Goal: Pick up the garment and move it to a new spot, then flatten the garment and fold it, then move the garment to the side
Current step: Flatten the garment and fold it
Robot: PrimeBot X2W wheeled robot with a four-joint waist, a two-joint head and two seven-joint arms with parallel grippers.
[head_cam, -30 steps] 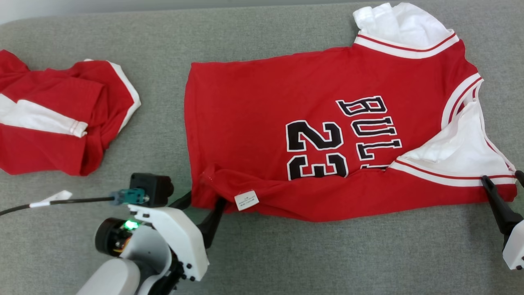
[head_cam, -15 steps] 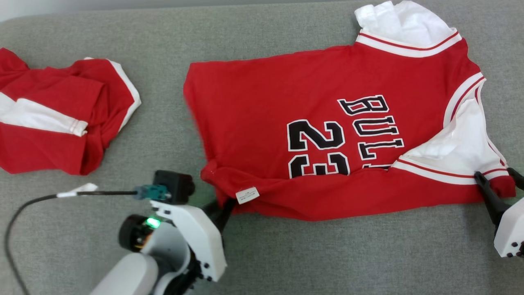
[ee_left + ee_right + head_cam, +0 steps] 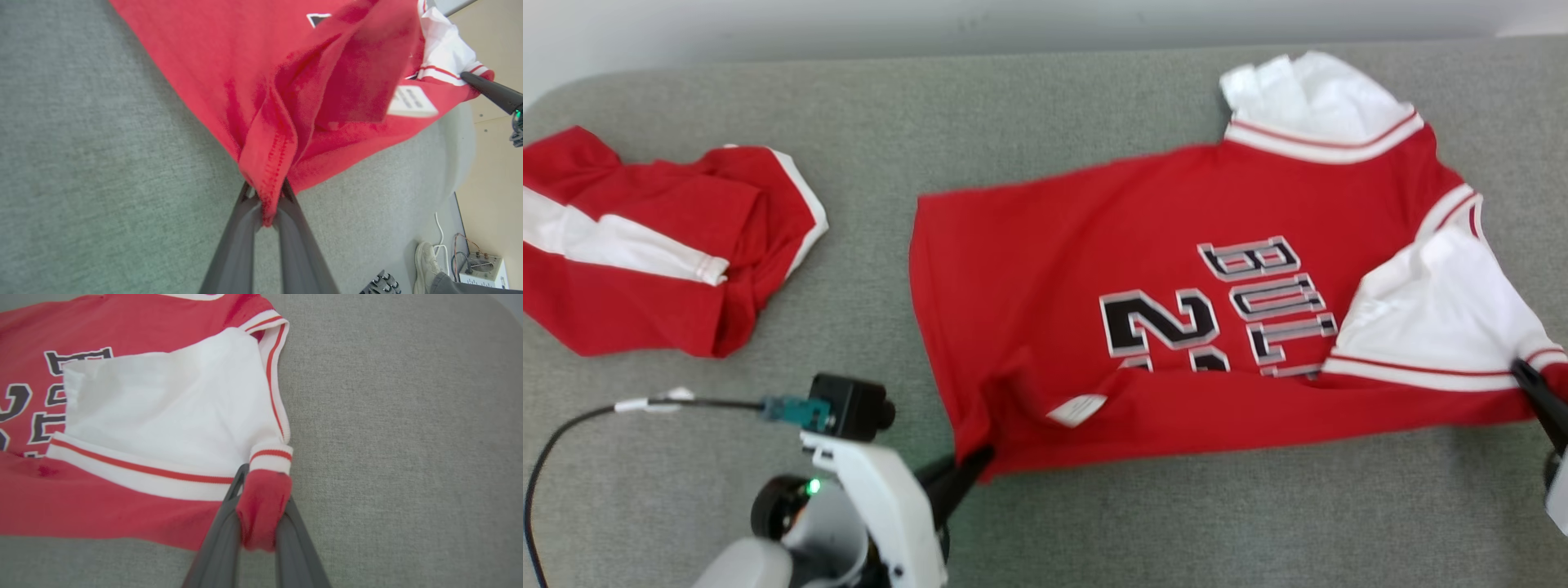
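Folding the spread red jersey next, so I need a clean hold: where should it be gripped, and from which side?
Take the garment at its two near-edge corners, coming from the robot's side: the hem corner and the red sleeve-side corner. It lies sideways, so both offer thin pinchable edges. The left gripper and right gripper are shut there.

A bare lane of grey tabletop (image 3: pixel 866 310) is left between the garment (image 3: pixel 1143 237), spread over the centre and right, and a second red-and-white garment (image 3: pixel 645 269) heaped at the left edge; bare strips are also seen along the far side and the near edge. The near-left strip is crossed by a black cable (image 3: pixel 719 403), and the garment's two near corners are occupied by the left gripper (image 3: pixel 976 461) and the right gripper (image 3: pixel 1527 376), whose jaws are clamped on the cloth.
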